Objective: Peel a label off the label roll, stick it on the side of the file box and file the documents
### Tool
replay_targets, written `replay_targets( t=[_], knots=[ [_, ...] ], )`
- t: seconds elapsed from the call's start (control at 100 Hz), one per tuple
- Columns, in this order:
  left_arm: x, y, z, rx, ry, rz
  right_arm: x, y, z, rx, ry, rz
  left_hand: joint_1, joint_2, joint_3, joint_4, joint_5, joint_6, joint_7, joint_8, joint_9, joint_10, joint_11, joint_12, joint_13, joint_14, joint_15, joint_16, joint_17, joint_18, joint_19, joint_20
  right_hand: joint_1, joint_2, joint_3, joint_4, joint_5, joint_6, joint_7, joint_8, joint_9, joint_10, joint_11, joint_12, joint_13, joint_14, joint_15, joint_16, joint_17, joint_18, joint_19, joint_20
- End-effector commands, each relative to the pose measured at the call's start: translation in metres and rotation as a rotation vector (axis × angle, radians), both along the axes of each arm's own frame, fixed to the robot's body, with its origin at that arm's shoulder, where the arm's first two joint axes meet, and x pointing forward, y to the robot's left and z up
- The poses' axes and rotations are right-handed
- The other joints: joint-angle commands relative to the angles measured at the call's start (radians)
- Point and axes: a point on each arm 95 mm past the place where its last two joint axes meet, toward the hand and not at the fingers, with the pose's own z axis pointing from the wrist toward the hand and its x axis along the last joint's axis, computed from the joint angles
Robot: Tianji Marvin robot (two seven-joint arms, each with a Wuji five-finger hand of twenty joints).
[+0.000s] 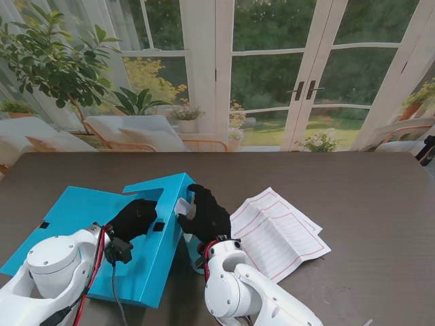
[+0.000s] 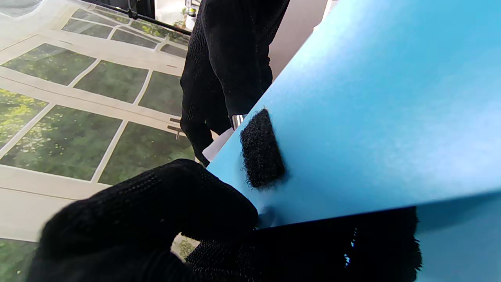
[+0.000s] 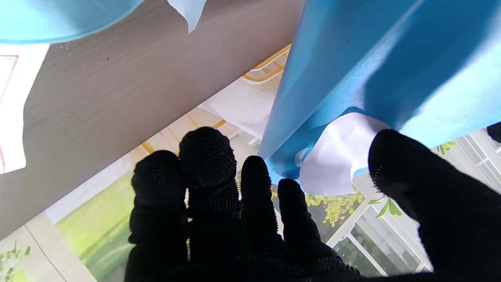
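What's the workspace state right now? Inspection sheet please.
Surface: dark wood table, bare at right.
Job's things: blue file box unfolded, one panel raised; white label at its edge; lined documents right of it. Label roll: not seen.
Clutter: nothing seen.
Hands: left hand pinching the box panel; right hand at the label, fingers apart.
Cables: red and black wires along left wrist.
Surroundings: glass doors, plant.

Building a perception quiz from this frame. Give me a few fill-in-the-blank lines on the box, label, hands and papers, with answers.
1. The file box is coloured ____.
2. The left hand grips the box flap beside a black ____ patch.
3. The white label sits at the fingertips of the ____ hand.
4. The lined documents lie on the table to the box's ____.

Answers: blue; velcro; right; right
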Motion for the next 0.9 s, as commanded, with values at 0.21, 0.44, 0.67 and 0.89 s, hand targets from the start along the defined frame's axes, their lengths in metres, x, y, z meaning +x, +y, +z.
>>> replay_targets(
  t=[0.21,0.44,0.67,0.89],
  knots=[
    [-0.003,-0.005,0.007,-0.018,-0.012,-0.028,0.007,-0.009,0.002,0.002,-0.001,0.001,0.042,-0.067,0.041,0.038,0.016,0.022,0.067,0.021,0.063,-0.088,0.015,0.035,0.040,-0.010,0.042,0.027,0.018,-0.006,0.053,-0.023,-0.071,-0.104,-0.068,-0.010,-0.037,-0.032,0.034,-0.055,0.012,-0.006,-0.025,-0.015,0.003,0.034,-0.010,0.011,-0.076,-0.026,0.054,0.027],
    [-0.004,-0.004,0.007,-0.018,-0.007,-0.034,0.011,-0.014,0.004,-0.001,-0.007,0.009,0.041,-0.067,0.041,0.037,0.014,0.023,0.067,0.024,0.063,-0.085,0.012,0.043,0.038,-0.009,0.043,0.029,0.015,-0.007,0.053,-0.026,-0.107,-0.106,-0.100,-0.021,-0.037,-0.030,0.052,-0.072,0.014,-0.010,-0.029,-0.015,0.003,0.036,-0.012,0.014,-0.080,-0.020,0.047,0.026],
    [-0.004,-0.003,0.008,-0.014,-0.004,-0.025,0.010,-0.016,0.004,-0.002,-0.006,0.041,0.041,-0.066,0.041,0.037,0.014,0.025,0.068,0.026,0.066,-0.084,0.011,0.050,0.039,-0.006,0.044,0.031,0.013,-0.007,0.053,-0.028,-0.174,-0.198,-0.089,-0.048,-0.042,-0.017,-0.032,-0.184,-0.005,-0.034,-0.061,-0.016,-0.021,0.026,-0.025,0.024,-0.115,0.014,0.005,0.042],
    [-0.003,-0.003,0.007,-0.015,-0.003,-0.026,0.010,-0.019,0.008,-0.007,-0.015,0.075,0.042,-0.066,0.044,0.038,0.012,0.028,0.069,0.031,0.066,-0.084,0.012,0.055,0.037,-0.005,0.046,0.032,0.013,-0.007,0.053,-0.029,-0.269,-0.275,-0.042,-0.078,-0.049,0.044,-0.197,-0.239,-0.058,-0.046,-0.092,-0.014,-0.068,0.017,-0.047,0.040,-0.158,0.033,-0.043,0.066]
  ],
)
